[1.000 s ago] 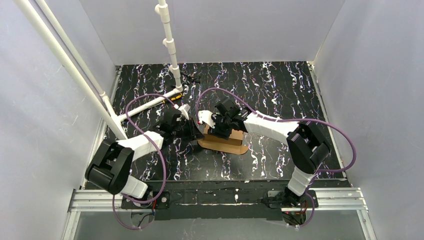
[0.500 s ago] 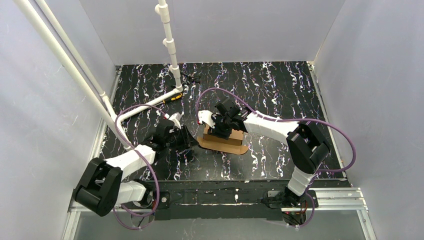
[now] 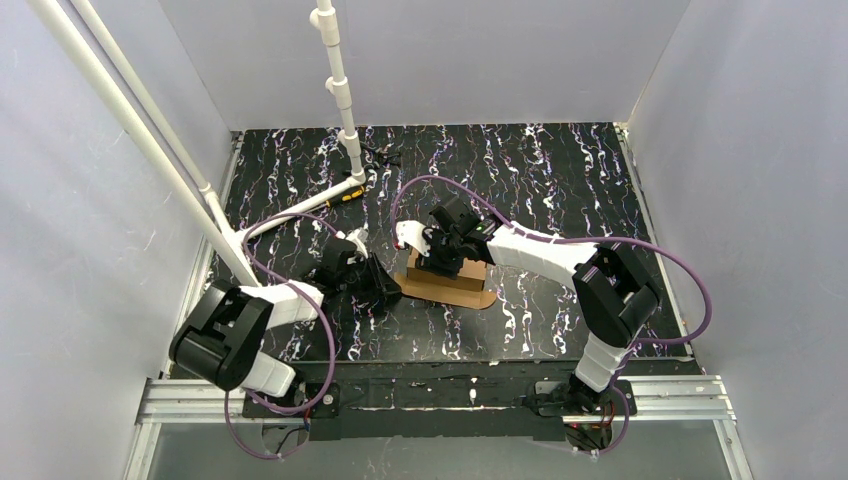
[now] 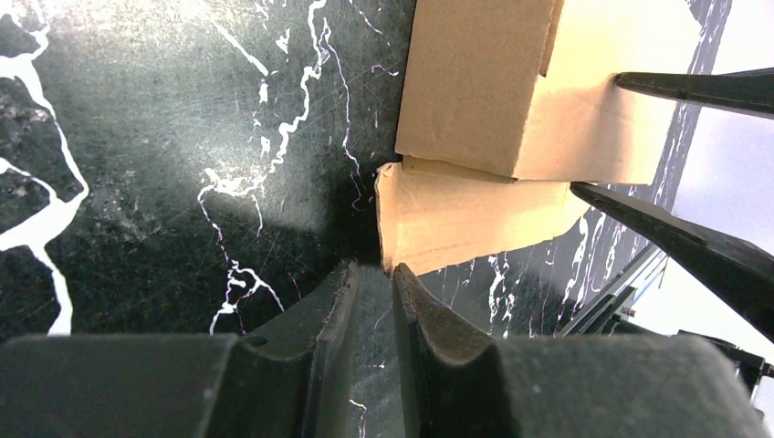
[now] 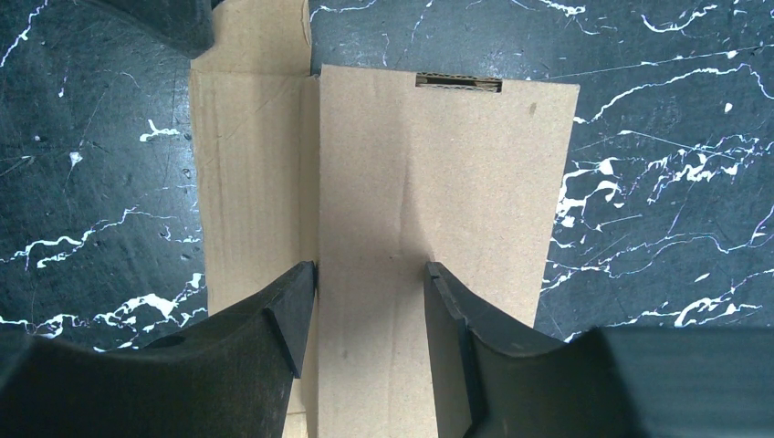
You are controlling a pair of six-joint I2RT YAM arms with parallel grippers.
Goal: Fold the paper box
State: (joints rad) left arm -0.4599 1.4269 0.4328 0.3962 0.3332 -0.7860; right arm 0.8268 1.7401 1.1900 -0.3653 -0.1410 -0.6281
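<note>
The paper box (image 3: 452,279) is a small brown cardboard box lying mid-table, with a rounded flap flat on the table at its near side. My right gripper (image 3: 444,256) is open and sits on top of it. In the right wrist view the gripper (image 5: 370,274) has one finger at the lid's left edge and one on the lid (image 5: 438,164). My left gripper (image 3: 386,284) is low at the box's left. In the left wrist view it (image 4: 372,271) is almost shut, with a thin slit. Its tips touch the flap's (image 4: 465,219) edge, below the box body (image 4: 475,82).
A white pipe frame (image 3: 340,90) stands at the back left, with its foot bar on the table. A small black-and-orange screwdriver (image 3: 345,196) lies by that bar. Grey walls close in the left, right and back. Purple cables loop over both arms.
My left gripper has moved nearer, down to the flap's left edge, and the left arm's elbow has swung. The right gripper and box have stayed put.
</note>
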